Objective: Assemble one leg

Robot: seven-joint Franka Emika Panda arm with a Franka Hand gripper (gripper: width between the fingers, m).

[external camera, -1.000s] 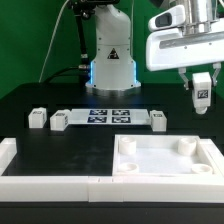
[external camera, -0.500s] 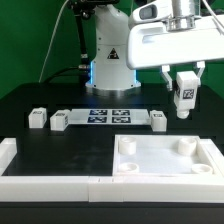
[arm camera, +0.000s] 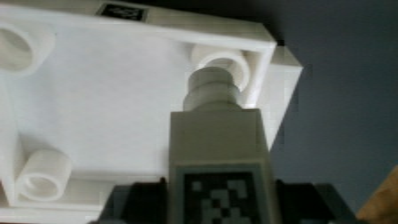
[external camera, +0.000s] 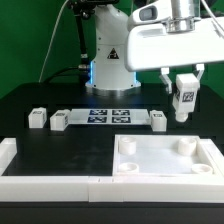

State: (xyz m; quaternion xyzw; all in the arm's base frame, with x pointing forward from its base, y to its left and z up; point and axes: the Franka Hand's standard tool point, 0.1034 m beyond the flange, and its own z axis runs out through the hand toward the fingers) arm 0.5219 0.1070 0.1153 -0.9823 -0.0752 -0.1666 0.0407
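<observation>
Tabletop (external camera: 165, 158) lies lower right on the worktop (external camera: 60, 145), border wall (external camera: 45, 183) lower left. Marker board (external camera: 110, 116) sits centre, behind both. The leg (external camera: 184, 98) hangs upper right, above the tabletop.

The exterior view stands off the desk (external camera: 60, 150) on the side opposite the arm's base (external camera: 110, 62). It is slightly raised, faces that base and takes in the whole layout. The wrist view rides just behind the jaws (very close) and looks along the leg (external camera: 184, 97) (arm camera: 217, 95) clamped between them, onto the tabletop (external camera: 165, 158) (arm camera: 107, 110) beyond. Both views share that leg and the tabletop's corner socket (external camera: 183, 146) (arm camera: 231, 58) below the jaws.
</observation>
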